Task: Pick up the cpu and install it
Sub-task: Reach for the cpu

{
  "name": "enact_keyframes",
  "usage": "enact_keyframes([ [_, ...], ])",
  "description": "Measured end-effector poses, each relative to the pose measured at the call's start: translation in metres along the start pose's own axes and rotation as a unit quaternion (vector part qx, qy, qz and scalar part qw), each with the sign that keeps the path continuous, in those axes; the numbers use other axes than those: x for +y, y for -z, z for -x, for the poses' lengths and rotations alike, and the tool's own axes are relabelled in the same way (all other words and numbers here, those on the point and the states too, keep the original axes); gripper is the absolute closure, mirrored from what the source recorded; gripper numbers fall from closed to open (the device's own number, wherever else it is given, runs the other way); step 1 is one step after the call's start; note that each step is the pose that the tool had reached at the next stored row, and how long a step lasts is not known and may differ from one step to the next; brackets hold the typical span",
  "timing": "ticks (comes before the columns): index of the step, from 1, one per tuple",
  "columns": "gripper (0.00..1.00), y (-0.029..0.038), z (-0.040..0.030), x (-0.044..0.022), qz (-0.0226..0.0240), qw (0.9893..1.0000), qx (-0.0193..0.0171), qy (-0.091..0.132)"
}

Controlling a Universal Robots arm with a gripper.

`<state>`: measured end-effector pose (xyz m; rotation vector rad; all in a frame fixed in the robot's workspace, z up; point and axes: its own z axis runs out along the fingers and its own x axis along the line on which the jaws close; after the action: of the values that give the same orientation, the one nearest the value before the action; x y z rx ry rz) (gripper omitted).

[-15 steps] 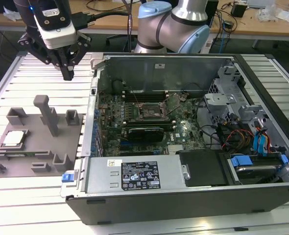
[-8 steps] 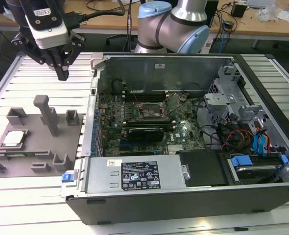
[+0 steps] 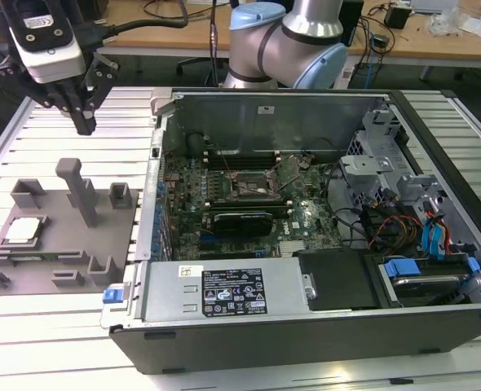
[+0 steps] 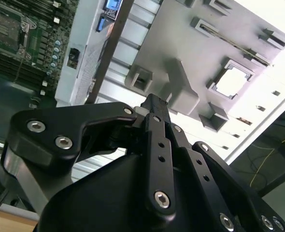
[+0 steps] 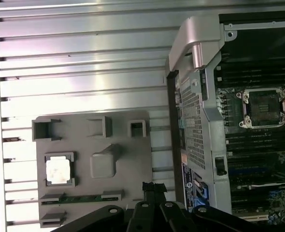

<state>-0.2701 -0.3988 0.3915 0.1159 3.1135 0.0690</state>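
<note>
The cpu [image 3: 22, 230] sits flat in its pocket in the grey tray [image 3: 61, 244], silvery top up, with nothing touching it. The first wrist view shows the same thing: cpu [image 5: 60, 169] snug in its little frame on the tray [image 5: 128, 159].

The tool [image 3: 86, 124] hangs in the air above the slatted surface [image 3: 45, 326]. The cpu is down below it and off to one side, well apart from it. As far as I can make out, the tool is clenched with nothing between its jaws, so it's empty-handed. The second wrist view looks past the tool [image 4: 154, 102] and there's clear space between it and the cpu [image 4: 233, 81].

On the other side of the tool from the cpu is the open case [image 3: 306, 318], with the socket [image 3: 253, 189] on the green board inside. In the first wrist view the socket [image 5: 265, 107] looks dark in the middle, so I'd say it's empty, though I can't tell how its frame is set.

So progress-wise, basically nothing's done yet. The chip hasn't been grabbed, and the pickup, the carry over to the case and the install are all left.
</note>
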Motion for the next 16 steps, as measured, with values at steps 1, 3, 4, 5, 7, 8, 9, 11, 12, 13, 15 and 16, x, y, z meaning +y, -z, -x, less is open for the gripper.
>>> enact_keyframes([
  [1, 0.89, -0.0002, -0.0022, -0.0002, 0.0, 1.0, 0.0, 0.0],
  [3, 0.89, -0.0004, -0.0059, -0.0004, 0.0, 1.0, 0.0, 0.0],
  [4, 0.89, -0.0005, -0.008, -0.0006, 0.0, 1.0, 0.0, 0.0],
  [5, 0.89, -0.0007, -0.0112, -0.0009, 0.0, 1.0, 0.0, 0.0],
  [7, 0.89, -0.001, -0.0154, -0.0012, 0.0, 1.0, 0.0, 0.0],
  [8, 0.89, -0.0011, -0.018, -0.0014, 0.0, 1.0, 0.0, 0.0],
  [9, 0.89, -0.0012, -0.0197, -0.0015, 0.0001, 1.0, 0.0, 0.0],
  [11, 0.89, -0.0013, -0.0237, -0.0019, 0.0, 1.0, 0.0, 0.0],
  [12, 0.89, -0.0016, -0.0262, -0.002, 0.0, 1.0, 0.0, 0.0],
  [13, 0.89, -0.0017, -0.0279, -0.0022, 0.0, 1.0, 0.0, 0.0],
  [15, 0.89, -0.0022, -0.0335, -0.0026, 0.0, 1.0, 0.0, 0.0],
  [16, 0.89, -0.0025, -0.0355, -0.0028, 0.0, 1.0, 0.0, 0.0],
])
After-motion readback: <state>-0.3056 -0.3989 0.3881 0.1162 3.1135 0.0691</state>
